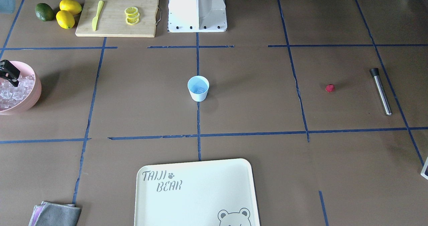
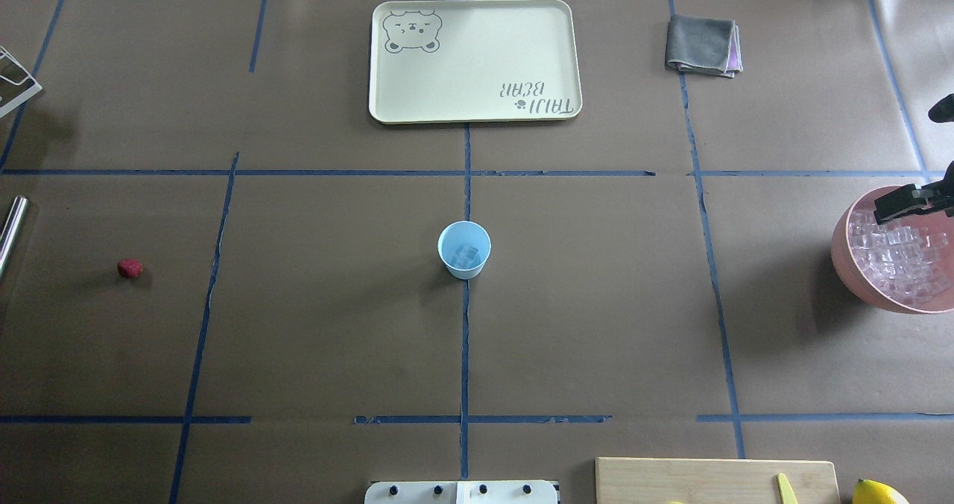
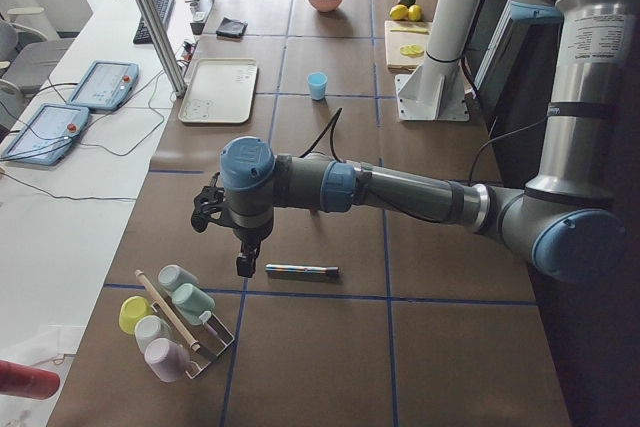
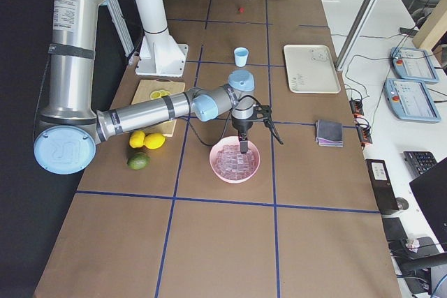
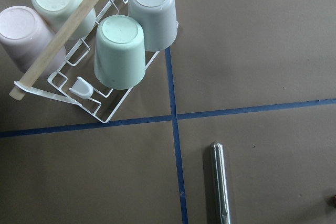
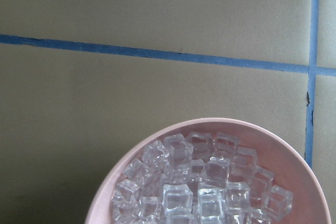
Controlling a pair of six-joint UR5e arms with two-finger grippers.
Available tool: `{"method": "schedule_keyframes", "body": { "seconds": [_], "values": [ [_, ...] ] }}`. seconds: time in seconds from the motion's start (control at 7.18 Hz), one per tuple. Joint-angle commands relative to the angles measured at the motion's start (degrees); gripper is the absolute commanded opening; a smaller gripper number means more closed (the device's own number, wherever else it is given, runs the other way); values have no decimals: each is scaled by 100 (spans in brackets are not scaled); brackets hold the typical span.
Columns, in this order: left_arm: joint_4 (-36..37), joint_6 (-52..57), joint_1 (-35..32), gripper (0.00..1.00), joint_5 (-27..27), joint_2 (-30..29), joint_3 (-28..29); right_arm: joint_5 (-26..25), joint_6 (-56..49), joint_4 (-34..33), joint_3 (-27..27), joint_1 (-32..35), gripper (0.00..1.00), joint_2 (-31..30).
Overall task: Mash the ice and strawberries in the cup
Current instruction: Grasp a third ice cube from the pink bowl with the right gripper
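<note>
The light-blue cup (image 1: 198, 88) stands upright at the table's middle, also in the overhead view (image 2: 463, 249), with a few ice cubes (image 2: 467, 253) inside. More ice fills the pink bowl (image 2: 846, 254). The red strawberry (image 1: 330, 88) lies alone on the paper (image 2: 130, 268). My right gripper (image 2: 909, 200) hangs over the bowl's rim; I cannot tell if it is open. My left gripper (image 3: 243, 265) shows only in the left side view, low beside the metal muddler (image 1: 380, 91); I cannot tell its state.
A cream tray (image 1: 160, 202) and a grey cloth (image 1: 57, 214) lie on the far side. A cutting board (image 1: 147, 15) with lemon slices and a yellow knife, two lemons (image 1: 68, 12) and a lime sit near the robot base. A rack of cups (image 5: 121, 51) stands beside the muddler.
</note>
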Motion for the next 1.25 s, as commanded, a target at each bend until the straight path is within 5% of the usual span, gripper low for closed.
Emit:
{"method": "schedule_keyframes", "body": {
  "seconds": [0.0, 0.56, 1.11],
  "values": [
    [-4, -3, -2, 100, 7, 1, -3, 36, -10, 6, -341, -17, 99, 94],
    [-4, -3, 7, 100, 7, -16, -3, 54, -10, 14, -712, -52, 98, 182],
    [5, -3, 7, 100, 16, -43, -11, 63, -19, 6, -747, -175, 69, 182]
  ]
}}
